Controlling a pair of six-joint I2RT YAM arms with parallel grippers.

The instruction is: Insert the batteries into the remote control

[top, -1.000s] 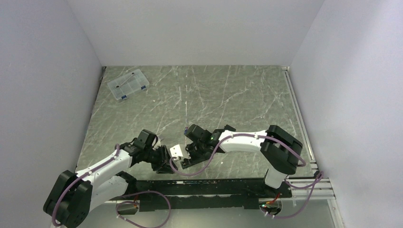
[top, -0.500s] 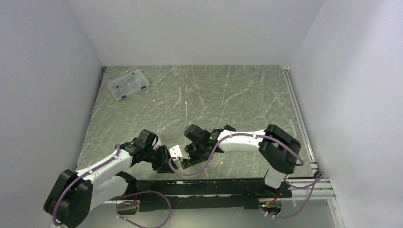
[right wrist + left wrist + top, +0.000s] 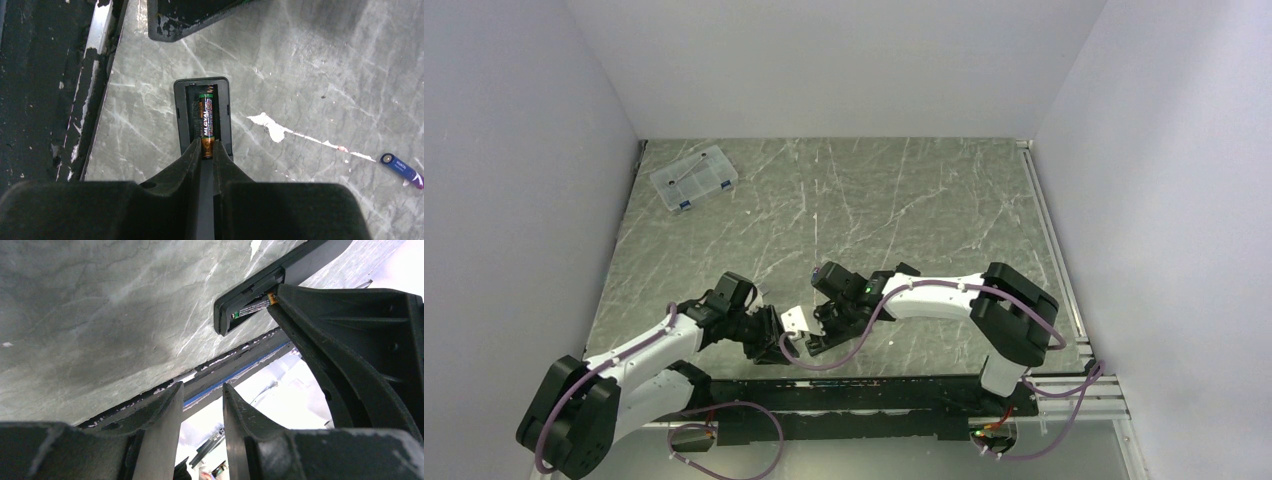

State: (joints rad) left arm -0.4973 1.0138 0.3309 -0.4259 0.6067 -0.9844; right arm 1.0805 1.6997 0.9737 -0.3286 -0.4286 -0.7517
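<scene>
Right wrist | remote control [image 3: 183,116]: 1 | batteries [image 3: 207,125] [image 3: 401,170]: 2, one inside

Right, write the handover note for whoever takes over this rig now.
Left claw: open, nothing between its fingers, close to the remote.
Right claw: pinched on the tan end of the gold-ended battery.
Remote: flat on the table near its front edge, battery bay open and facing up.
Done: gold-ended battery lies in the bay; whether it is fully seated cannot be told.
To do: blue battery lies loose on the table, not yet loaded.
</scene>
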